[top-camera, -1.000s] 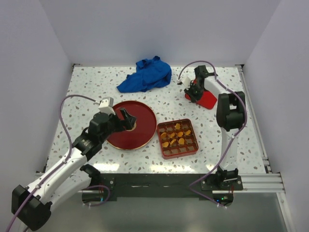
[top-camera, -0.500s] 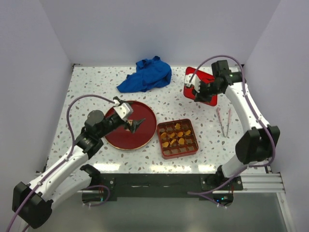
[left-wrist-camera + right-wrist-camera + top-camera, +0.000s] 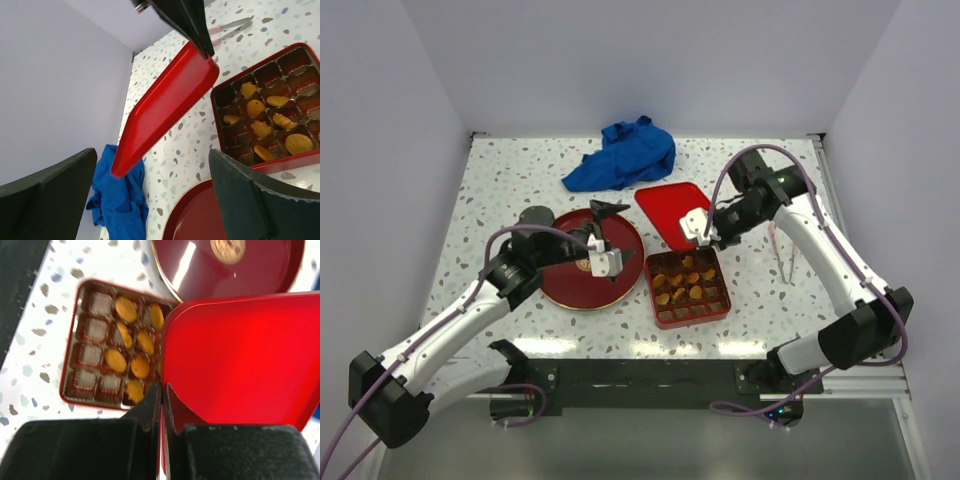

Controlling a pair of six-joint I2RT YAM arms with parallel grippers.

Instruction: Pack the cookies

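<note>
Small orange-golden cookies [image 3: 685, 280] lie in the red compartmented tray [image 3: 691, 319]. The right gripper [image 3: 705, 230] pinches a glossy red rectangular lid [image 3: 668, 208] by its edge; the left gripper [image 3: 596, 222] gapes wide over the round dark red plate [image 3: 565, 288].

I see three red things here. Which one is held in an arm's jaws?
The flat bright red lid: the right gripper pinches its edge. The compartment box of cookies and the round dark red plate are not gripped.

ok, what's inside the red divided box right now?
Orange cookies sit in several cells of the box; the rest look empty. In the right wrist view the red lid covers one edge.
</note>
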